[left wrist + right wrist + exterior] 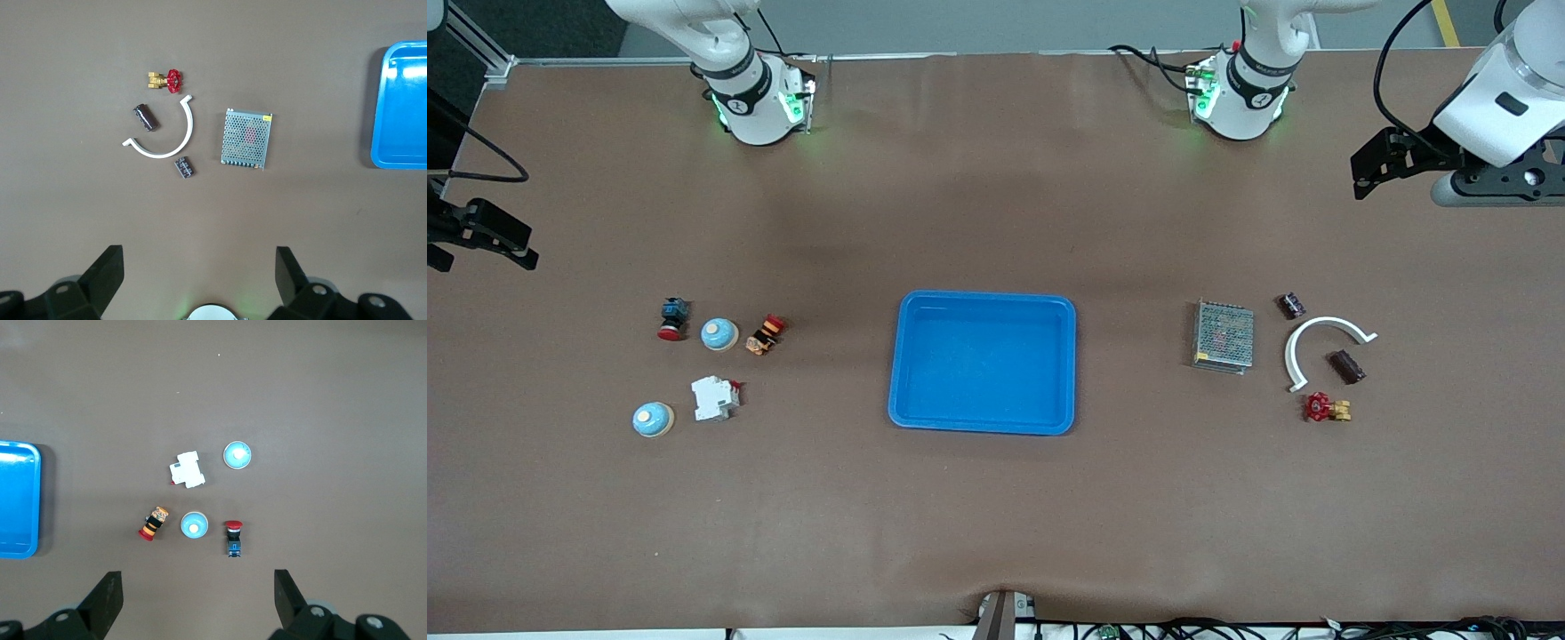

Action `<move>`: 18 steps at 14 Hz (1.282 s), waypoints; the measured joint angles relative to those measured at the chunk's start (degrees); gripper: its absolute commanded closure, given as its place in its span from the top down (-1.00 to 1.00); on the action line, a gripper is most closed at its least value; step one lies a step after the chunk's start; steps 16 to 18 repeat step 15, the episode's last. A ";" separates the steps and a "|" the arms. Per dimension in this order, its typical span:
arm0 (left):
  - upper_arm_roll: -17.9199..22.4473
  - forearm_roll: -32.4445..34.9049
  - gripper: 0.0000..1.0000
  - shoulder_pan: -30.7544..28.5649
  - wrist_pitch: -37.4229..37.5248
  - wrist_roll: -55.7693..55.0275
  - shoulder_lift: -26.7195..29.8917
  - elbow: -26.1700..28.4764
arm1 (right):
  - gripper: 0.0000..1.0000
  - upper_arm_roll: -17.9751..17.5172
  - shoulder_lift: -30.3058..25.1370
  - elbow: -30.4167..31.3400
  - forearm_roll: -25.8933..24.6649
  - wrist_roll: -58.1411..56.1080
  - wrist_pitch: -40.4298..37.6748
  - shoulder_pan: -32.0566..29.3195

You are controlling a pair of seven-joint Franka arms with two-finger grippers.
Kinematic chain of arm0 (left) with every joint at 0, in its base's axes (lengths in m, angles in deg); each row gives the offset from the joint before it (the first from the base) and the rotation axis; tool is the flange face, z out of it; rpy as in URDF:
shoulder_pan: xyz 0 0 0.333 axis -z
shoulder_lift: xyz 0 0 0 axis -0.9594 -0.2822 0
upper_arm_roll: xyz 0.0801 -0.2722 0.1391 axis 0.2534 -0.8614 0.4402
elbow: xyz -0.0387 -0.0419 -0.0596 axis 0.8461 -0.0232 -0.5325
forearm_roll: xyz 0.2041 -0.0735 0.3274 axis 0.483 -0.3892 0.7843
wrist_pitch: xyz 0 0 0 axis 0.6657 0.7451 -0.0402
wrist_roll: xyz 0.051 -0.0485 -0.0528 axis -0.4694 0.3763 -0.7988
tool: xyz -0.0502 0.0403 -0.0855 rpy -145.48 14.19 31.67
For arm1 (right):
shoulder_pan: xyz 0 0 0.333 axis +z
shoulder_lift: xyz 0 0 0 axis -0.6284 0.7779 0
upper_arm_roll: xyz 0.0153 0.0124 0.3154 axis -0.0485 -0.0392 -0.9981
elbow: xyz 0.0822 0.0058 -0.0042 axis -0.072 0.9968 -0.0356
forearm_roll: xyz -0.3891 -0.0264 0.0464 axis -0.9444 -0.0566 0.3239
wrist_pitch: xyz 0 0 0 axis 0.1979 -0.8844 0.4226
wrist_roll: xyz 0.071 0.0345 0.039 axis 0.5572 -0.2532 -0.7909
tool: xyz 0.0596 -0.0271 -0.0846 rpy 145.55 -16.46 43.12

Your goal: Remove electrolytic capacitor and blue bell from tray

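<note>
Capacitor lies on the bench inside the white arc; two bells sit toward the right arm's end. Left claw and right claw hang open, both waiting.

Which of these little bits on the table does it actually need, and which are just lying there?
Needed: two blue bells, dark capacitor, smaller capacitor, blue tray (likely).

Lying about: white breaker, two push buttons, mesh box, white arc, red valve.
</note>
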State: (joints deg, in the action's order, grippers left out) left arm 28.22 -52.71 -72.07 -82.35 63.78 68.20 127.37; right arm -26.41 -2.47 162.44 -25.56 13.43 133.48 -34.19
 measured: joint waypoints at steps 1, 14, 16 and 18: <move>0.01 0.00 1.00 -0.03 0.00 0.00 0.00 -0.17 | 1.00 0.00 0.00 0.00 0.03 0.00 0.00 0.00; 0.00 0.00 1.00 -0.03 0.15 0.00 0.00 -1.27 | 1.00 0.00 0.00 0.00 2.27 0.83 -0.38 0.00; -0.02 0.00 1.00 0.00 0.80 0.02 0.00 -1.42 | 1.00 0.00 0.00 0.00 2.28 0.85 -0.40 0.00; -0.02 0.00 1.00 0.00 0.80 0.02 0.00 -1.42 | 1.00 0.00 0.00 0.00 2.28 0.85 -0.40 0.00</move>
